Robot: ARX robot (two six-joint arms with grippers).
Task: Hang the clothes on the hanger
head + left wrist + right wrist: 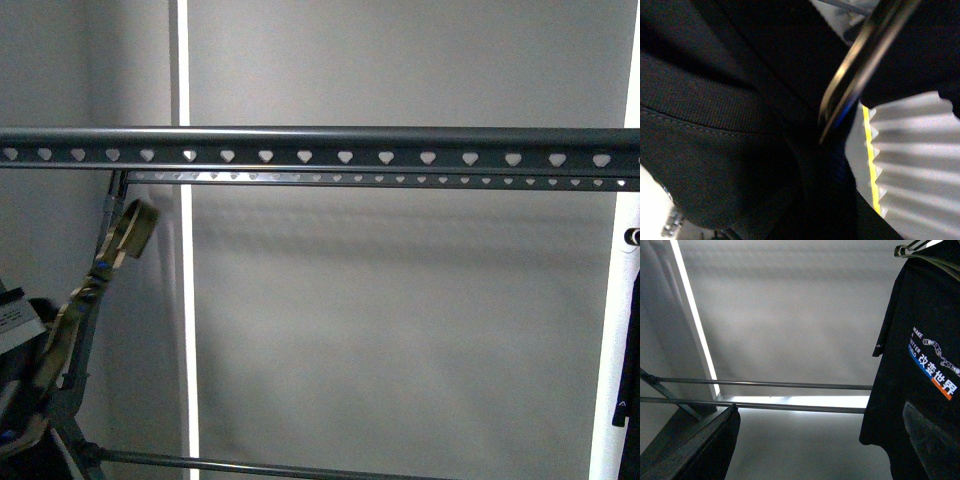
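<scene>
Front camera first: the rack's long rail (320, 145) runs right across the top, heart-shaped holes all along it, with a second punched rail (400, 180) just behind. A blurred brass-coloured hanger is in front of the left post. Of a black T-shirt (628, 390) I get only a dark sliver at the far right edge, below rail height.

The right wrist camera gives me what the front one can't. There the T-shirt (920, 305) hangs full length from a thin hanger (912, 247), its white, blue and orange chest print (935, 365) readable. Two thin horizontal bars (790, 385) cross behind. The right claw (820, 407) is spread wide, one finger (700, 450) low on one side and the other in front of the shirt, with nothing between them.

The left wrist camera is buried in black cloth. A ribbed collar (700, 100) fills one side, and a blurred brass-coloured hanger (855, 75) curves through. Beyond it is a white corrugated surface (915, 165) with a yellow stripe (870, 155). I can't pick the left claw's fingers out of that black, so I can't tell whether it is spread or pinching.
</scene>
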